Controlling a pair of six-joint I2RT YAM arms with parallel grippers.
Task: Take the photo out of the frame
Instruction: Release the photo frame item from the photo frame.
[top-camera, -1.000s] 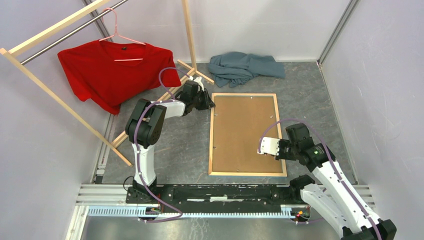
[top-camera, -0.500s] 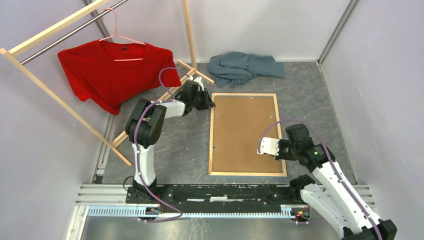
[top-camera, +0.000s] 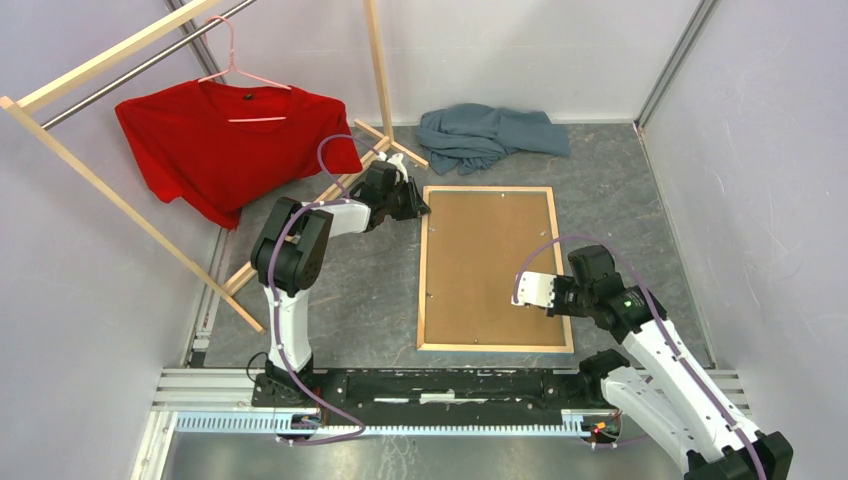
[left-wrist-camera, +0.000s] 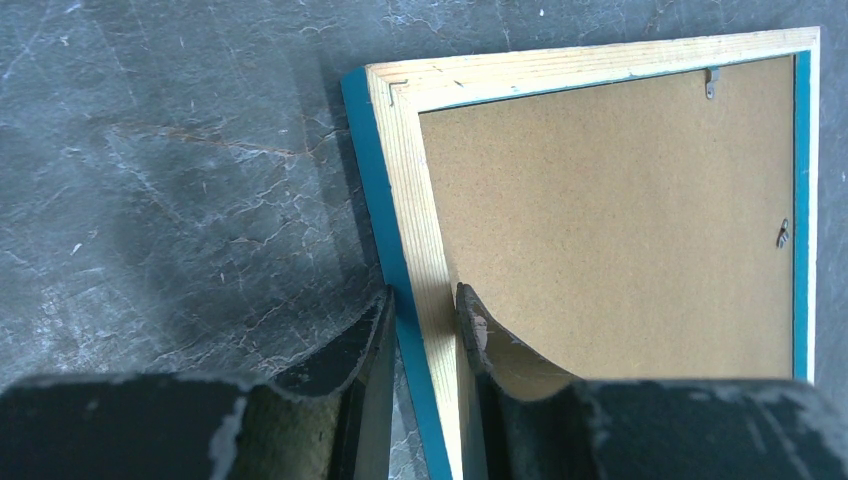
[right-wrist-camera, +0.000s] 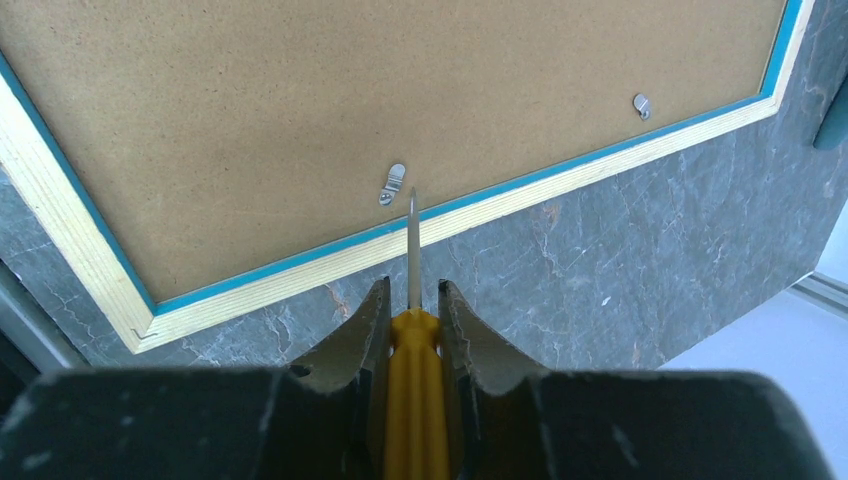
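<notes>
Your left gripper (left-wrist-camera: 424, 302) clamps the frame (left-wrist-camera: 600, 62) edge to steady it, while your right gripper (right-wrist-camera: 411, 300) pinches a screwdriver (right-wrist-camera: 412, 400) aimed at a retaining clip (right-wrist-camera: 396, 184)

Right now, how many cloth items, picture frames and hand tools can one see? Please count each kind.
Cloth items: 2, the red shirt and the blue-grey cloth
Picture frame: 1
Hand tools: 1, the screwdriver
Total: 4

My top camera looks down on the whole frame (top-camera: 422, 270); each wrist camera faces down, close on one corner.
</notes>
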